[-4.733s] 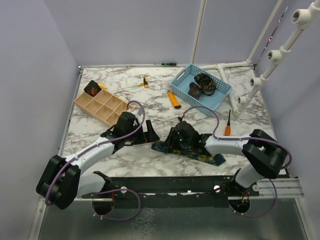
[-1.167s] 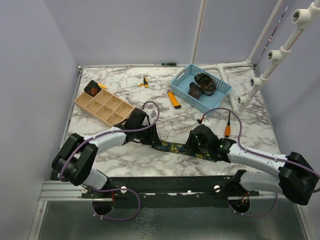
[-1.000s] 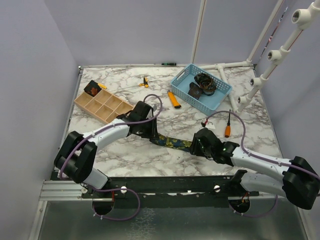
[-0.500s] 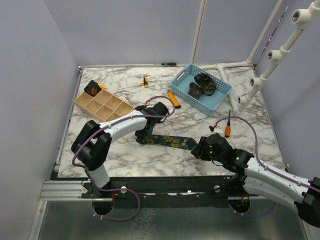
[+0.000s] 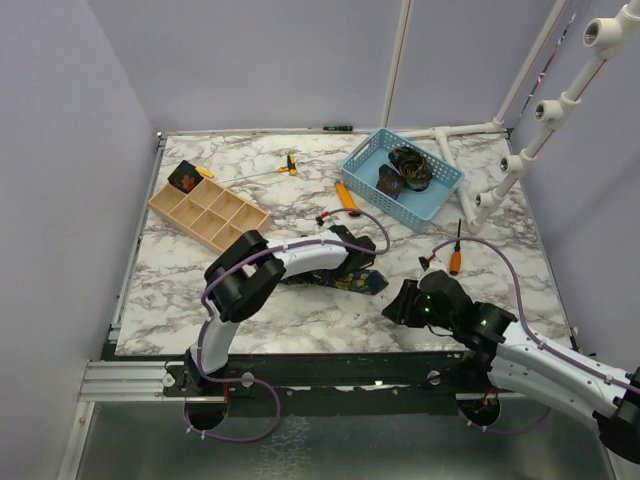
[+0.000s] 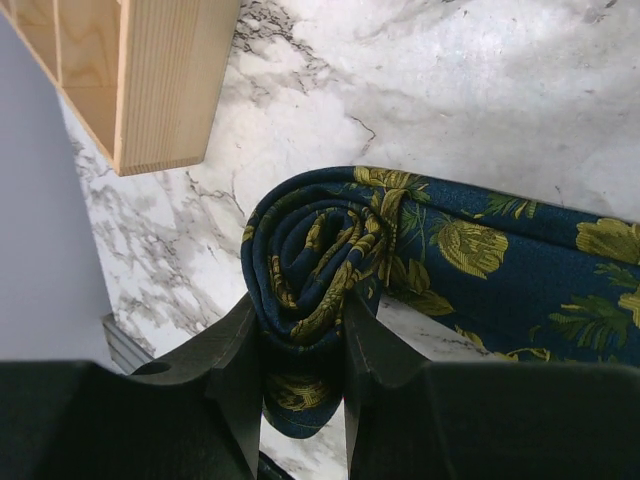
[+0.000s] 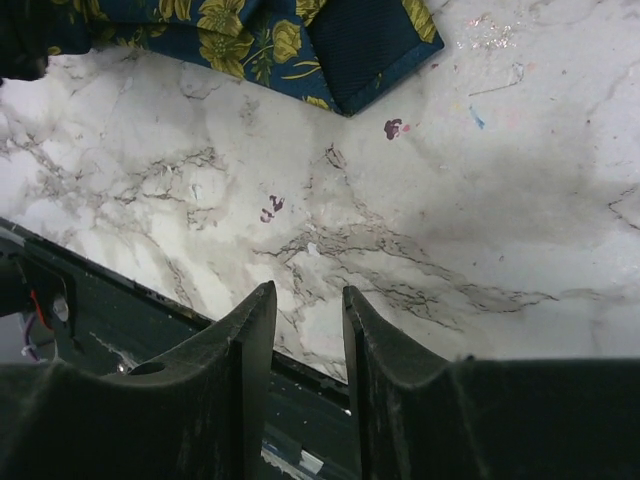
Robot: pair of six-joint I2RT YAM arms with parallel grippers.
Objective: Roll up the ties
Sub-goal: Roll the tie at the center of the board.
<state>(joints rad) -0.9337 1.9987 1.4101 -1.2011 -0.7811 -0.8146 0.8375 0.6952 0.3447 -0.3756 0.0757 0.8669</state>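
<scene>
"Jaws first: what do the left jaws hold?"

"I have them clamped on the rolled end of the navy tie [image 6: 310, 260]. The rest of it lies flat on the table [image 5: 175, 285], near the middle and towards the front."

"And the right jaws?"

"Parted a little, gripping nothing, hovering over bare marble by the front edge. The tie's pointed tip lies just beyond them."

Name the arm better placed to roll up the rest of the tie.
Left. The left gripper clamps the rolled end of the tie. The right gripper hangs empty over the table, apart from the tie's tip.
</scene>
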